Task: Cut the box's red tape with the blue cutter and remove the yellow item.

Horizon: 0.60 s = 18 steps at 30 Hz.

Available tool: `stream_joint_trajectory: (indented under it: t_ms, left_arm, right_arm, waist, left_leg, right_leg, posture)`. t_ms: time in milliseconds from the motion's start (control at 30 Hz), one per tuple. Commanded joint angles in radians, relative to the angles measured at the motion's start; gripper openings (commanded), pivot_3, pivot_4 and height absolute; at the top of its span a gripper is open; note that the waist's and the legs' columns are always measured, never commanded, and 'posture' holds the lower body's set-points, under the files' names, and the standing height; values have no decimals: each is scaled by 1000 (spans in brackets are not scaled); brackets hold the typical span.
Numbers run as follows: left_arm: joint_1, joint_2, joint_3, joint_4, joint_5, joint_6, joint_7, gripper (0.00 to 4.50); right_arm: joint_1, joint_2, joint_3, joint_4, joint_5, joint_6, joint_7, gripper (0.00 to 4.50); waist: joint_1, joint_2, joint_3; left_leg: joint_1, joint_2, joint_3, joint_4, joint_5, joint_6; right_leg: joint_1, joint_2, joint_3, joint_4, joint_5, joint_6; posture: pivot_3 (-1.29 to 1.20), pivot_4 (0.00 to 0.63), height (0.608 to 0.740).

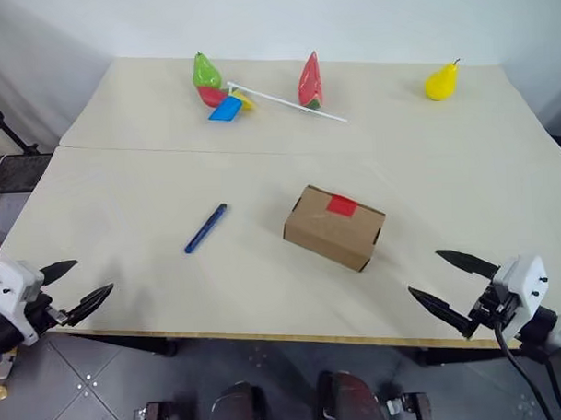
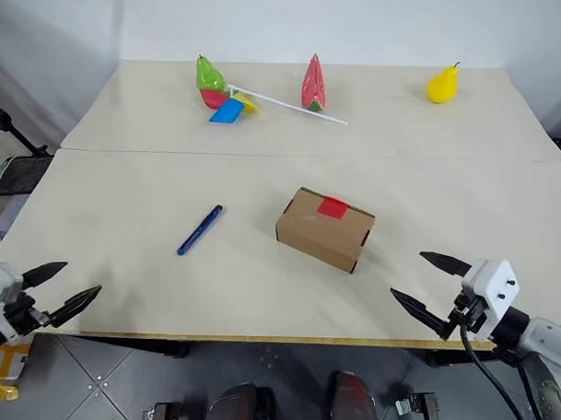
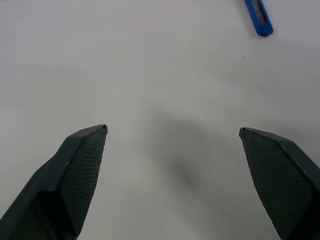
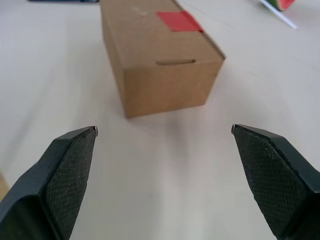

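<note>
The brown cardboard box [image 1: 334,228] lies closed near the middle of the table, with the red tape [image 1: 341,205] across its top seam. The blue cutter [image 1: 206,228] lies flat on the table to the box's left. My left gripper [image 1: 78,287] hovers open at the table's near left corner, empty, well short of the cutter [image 3: 259,17]. Over the near right edge my right gripper [image 1: 452,281] stands open and empty, pointing at the box [image 4: 159,55] and its tape [image 4: 179,21] from a short distance. The yellow item is in plain view.
At the far side of the table [image 1: 151,187] stand a green pear toy [image 1: 205,72], a pinwheel with a white stick [image 1: 235,103], a watermelon slice toy [image 1: 310,81] and a yellow pear toy [image 1: 441,81]. A seam crosses the tabletop behind the box.
</note>
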Motion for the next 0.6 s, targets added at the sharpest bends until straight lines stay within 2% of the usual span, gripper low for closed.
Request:
stream_joint_trajectory:
  t_ms: [33,67,133,167,233,400,600]
  left_arm:
    - [-24,5,-3,-27,-3,-6,1,4493]
    - [-35,1,-8,-35,-10,3,3,4493]
    - [-83,6,-53,-98,-94,153,-13,4493]
    - [-164,-12,-111,-143,-120,210,5,4310]
    - [-340,-62,-238,-175,-75,236,60,3913]
    - [-640,-188,-473,-71,66,257,131,2301]
    - [-853,-341,-663,131,221,164,138,473]
  right_arm:
    - [-2,-9,-5,-33,0,-18,3,4500]
    - [-5,-8,-1,-33,0,-15,2,4500]
    - [-16,-16,17,-41,7,16,-1,4500]
    - [-39,-23,39,-52,10,55,-16,4320]
    - [-102,-41,82,-52,-20,112,-56,3907]
    - [-222,-84,171,17,-171,116,-115,2134]
    - [-342,-56,276,106,-315,78,-193,112]
  waist:
    - [1,0,0]
    - [2,0,0]
    - [4,0,0]
    - [4,0,0]
    - [15,0,0]
    - [11,-1,-1]
    - [-2,-1,0]
  left_leg:
    - [0,0,0,0,0,0]
    - [0,0,0,0,0,0]
    - [0,-1,0,0,0,0]
    - [0,-1,0,0,1,1]
    - [0,-2,-1,0,1,1]
    - [1,-5,0,1,5,2]
    - [-1,-10,2,1,6,1]
  right_leg:
    - [0,0,0,0,0,0]
    - [0,0,0,0,0,0]
    - [0,-1,0,1,0,0]
    - [0,-2,0,1,0,0]
    - [1,-3,0,2,0,0]
    - [1,-3,1,3,2,1]
    - [0,-1,-1,2,2,1]
  posture:
    - [0,150,740]
    - [0,150,740]
    - [0,150,740]
    - [0,150,740]
    - [0,150,740]
    - [0,150,740]
    - [0,150,740]
